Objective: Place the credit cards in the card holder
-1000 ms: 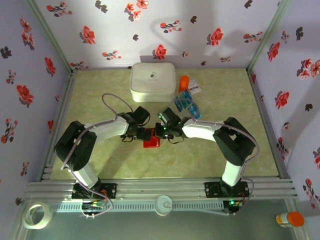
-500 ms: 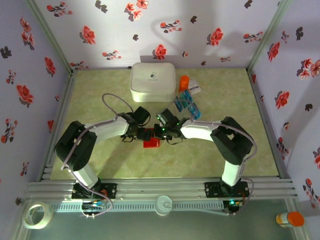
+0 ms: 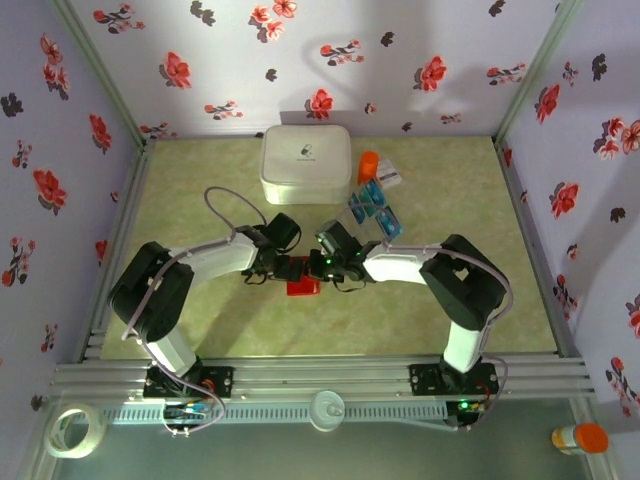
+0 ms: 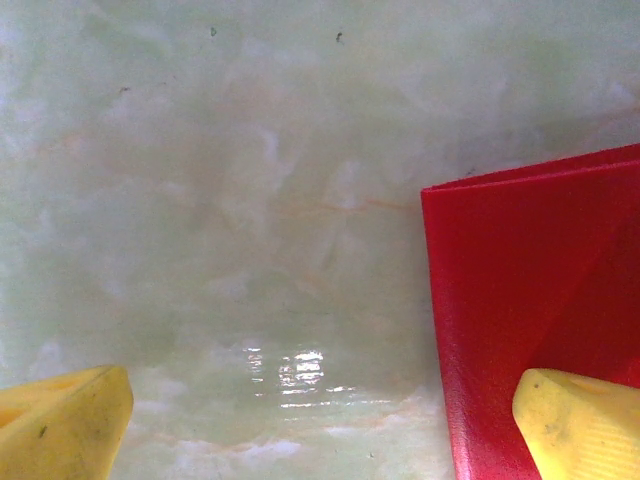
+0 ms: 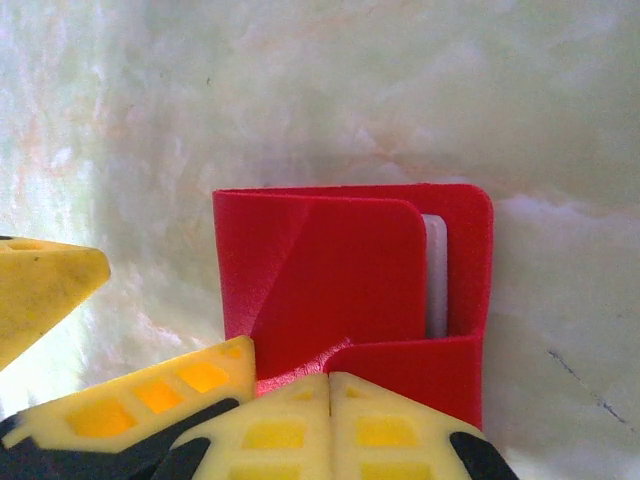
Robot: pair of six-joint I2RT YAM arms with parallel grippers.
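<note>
The red card holder [image 3: 303, 287] lies flat on the green table between both arms. In the right wrist view the card holder [image 5: 330, 280] shows a pocket with a pale strip at its right side. My right gripper [image 5: 330, 385] is shut, its tips pressed against the holder's near edge with nothing showing between them. My left gripper [image 4: 320, 430] stands wide open: one of its fingertips [image 4: 580, 425] is over the holder [image 4: 520, 300], the other over bare table. From above, the left gripper [image 3: 290, 268] and right gripper [image 3: 320, 266] meet at the holder. The teal credit cards [image 3: 373, 208] lie behind the right arm.
A big white rounded box [image 3: 305, 163] stands at the back centre. An orange object [image 3: 368, 165] and a white printed packet [image 3: 390, 178] sit to its right. Flowered walls close three sides. There is free table [image 3: 200, 190] to the left.
The right wrist has shifted very slightly over the holder. The left arm, the holder and the cards have stayed where they were.
</note>
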